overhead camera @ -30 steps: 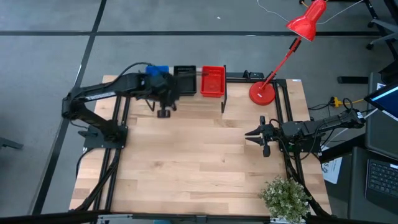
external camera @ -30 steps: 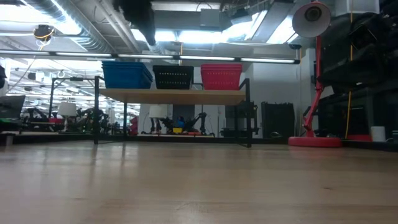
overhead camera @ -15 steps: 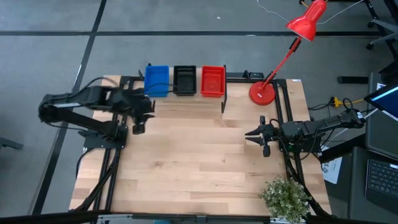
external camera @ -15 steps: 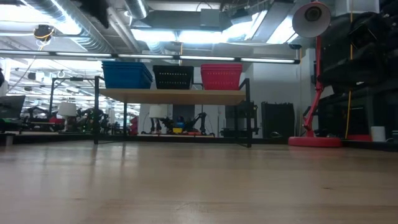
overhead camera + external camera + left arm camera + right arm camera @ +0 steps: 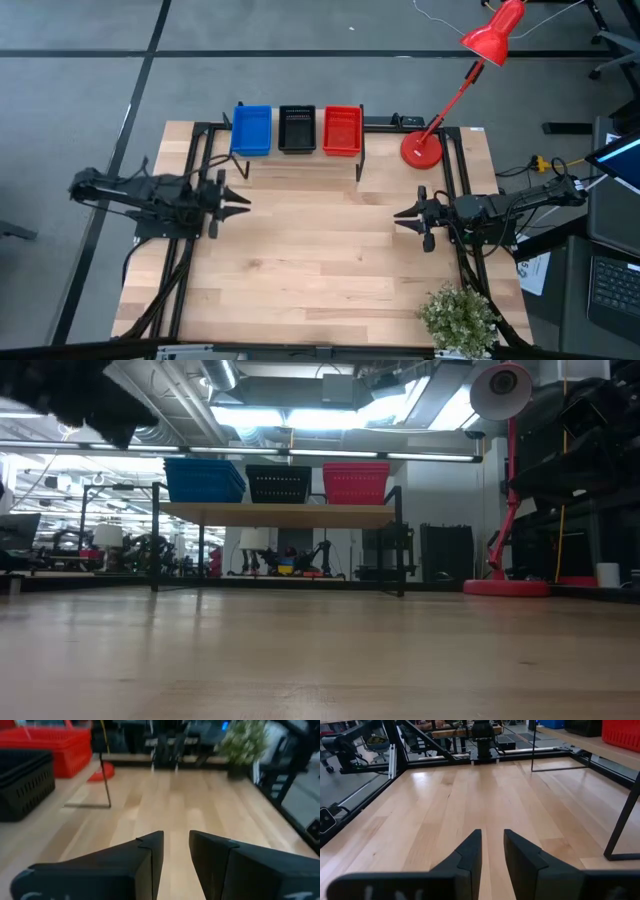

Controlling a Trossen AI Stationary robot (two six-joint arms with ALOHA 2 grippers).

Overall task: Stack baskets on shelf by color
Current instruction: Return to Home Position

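Right, the left end effector (image 5: 236, 197) hangs just inside the counter's left edge, about halfway along it. Its fingers (image 5: 148, 854) are parted by a narrow gap with nothing between them, pointing across the bare boards. Opposite, the right end effector (image 5: 406, 215) waits just inside the right edge, also a slit apart and empty, aimed back toward the middle. Out along the far edge of the counter (image 5: 320, 270) stands the shelf (image 5: 280, 514), and on it sit the baskets in three tidy colour piles: the blue stack (image 5: 251, 130) nearest the far left corner, the black stack (image 5: 297, 128) in the middle and the red stack (image 5: 342, 130) beside it. The piles sit close side by side and square to the plank. I see no basket anywhere off the shelf, so the sorting looks finished and this reads as the homing step. What's left should be simple: fold the left arm into its rest pose, keep both end effectors empty and stay wide of the shelf's thin legs.
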